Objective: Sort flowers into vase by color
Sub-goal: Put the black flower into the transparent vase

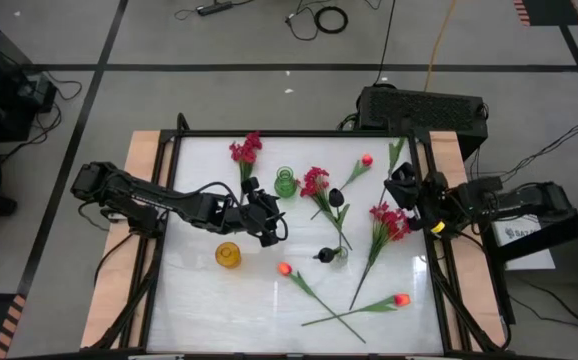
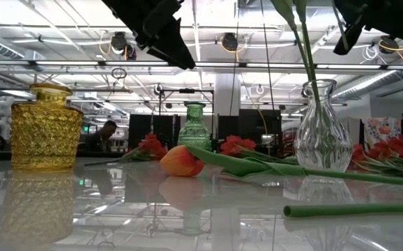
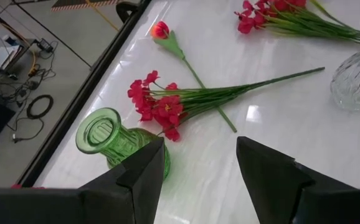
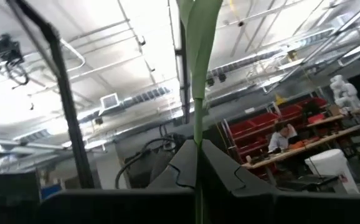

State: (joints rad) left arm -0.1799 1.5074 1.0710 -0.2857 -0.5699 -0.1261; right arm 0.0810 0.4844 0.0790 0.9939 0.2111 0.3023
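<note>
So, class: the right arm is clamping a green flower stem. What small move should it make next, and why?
Probably carry the green flower stem, pinched in the right gripper with its fingers shut, toward a vase such as the clear glass vase. The stem is lifted off the white table and sits in no vase. Its bloom is out of sight, so the matching vase is uncertain.

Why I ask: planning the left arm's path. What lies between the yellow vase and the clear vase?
In the high view, an orange-red tulip bud lies on the table between the yellow vase and the clear vase; the low view shows the same.
</note>
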